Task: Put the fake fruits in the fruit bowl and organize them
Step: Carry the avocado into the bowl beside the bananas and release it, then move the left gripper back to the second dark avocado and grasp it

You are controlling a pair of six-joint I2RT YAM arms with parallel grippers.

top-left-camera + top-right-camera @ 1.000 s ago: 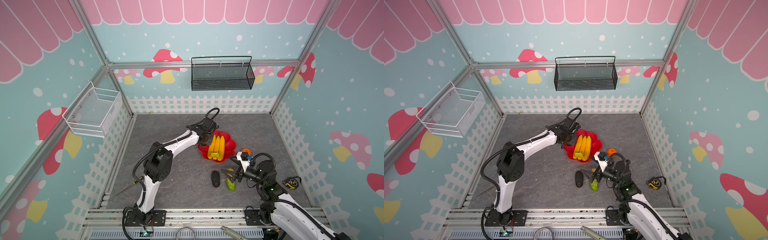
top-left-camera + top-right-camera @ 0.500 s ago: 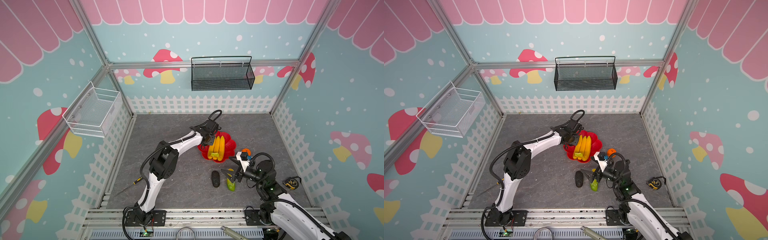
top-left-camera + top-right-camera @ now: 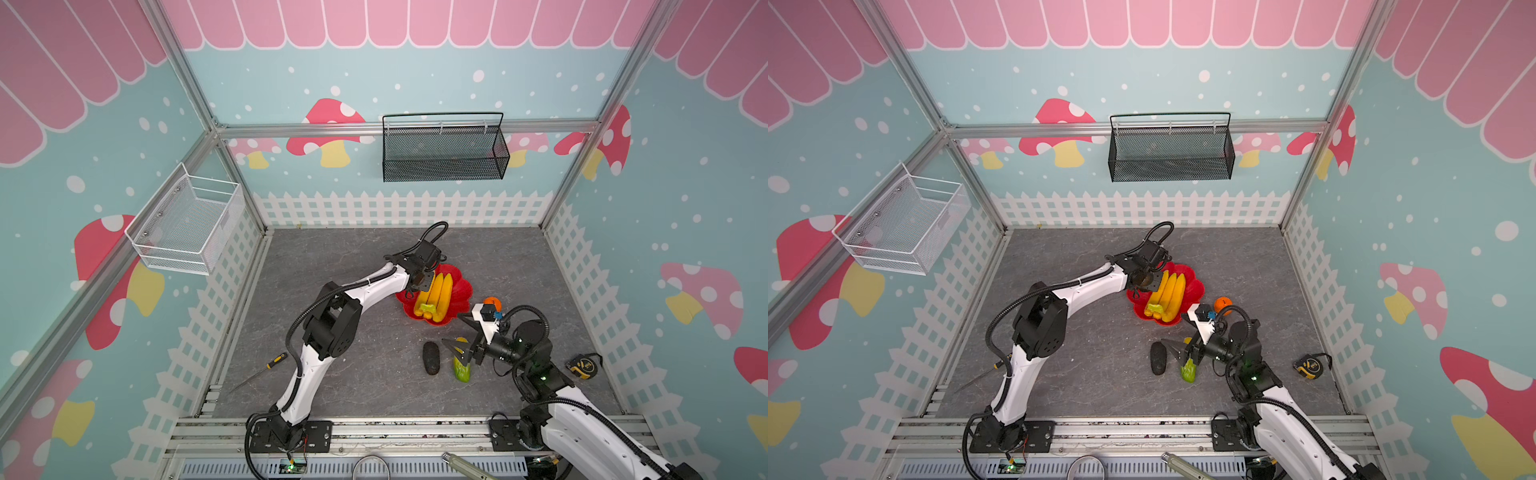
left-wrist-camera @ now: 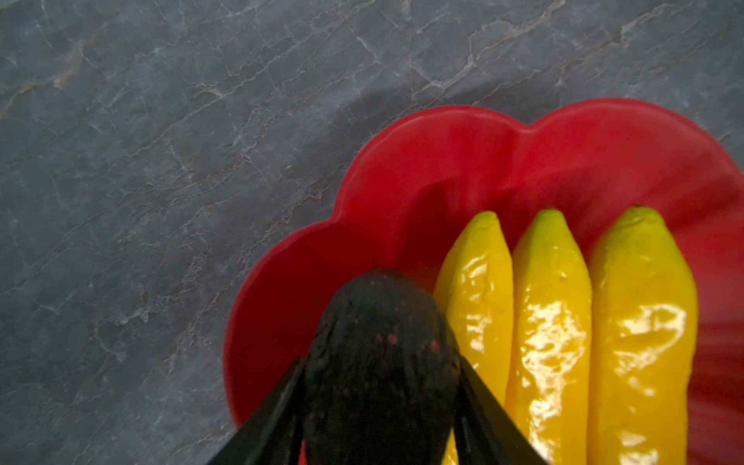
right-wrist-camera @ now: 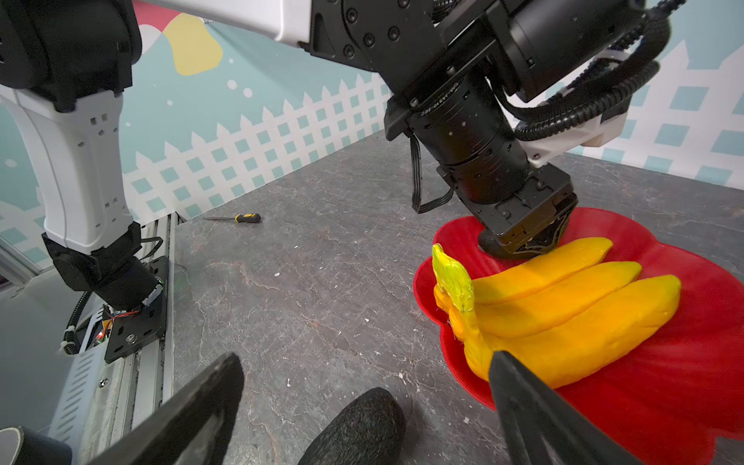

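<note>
The red scalloped fruit bowl [image 3: 461, 286] [image 3: 1194, 282] holds the yellow banana bunch [image 3: 436, 295] [image 4: 551, 322] [image 5: 563, 314]. My left gripper [image 3: 417, 282] [image 4: 381, 360] is low over the bowl's left lobes [image 4: 422, 161]. Its jaws lie close along both sides of a dark bumpy avocado [image 4: 382, 322] beside the bananas; whether they still press it does not show. My right gripper [image 3: 457, 332] [image 5: 364, 358] stands wide open above a second avocado [image 3: 431, 358] [image 5: 358, 426] on the table. It also hides the upper end of the yellow-green fruit [image 3: 462, 370] [image 3: 1187, 370]. The orange [image 3: 491, 300] sits right of the bowl.
A yellow-black tape measure [image 3: 584, 365] lies at the right near the fence. A screwdriver [image 3: 270, 365] [image 5: 241, 218] lies at the front left. A black mesh basket [image 3: 444, 153] hangs on the back wall and a white one [image 3: 187, 232] on the left wall.
My left gripper has shifted right over the bowl's left side with the avocado, and its elbow has followed. The right arm has stayed where it was.
</note>
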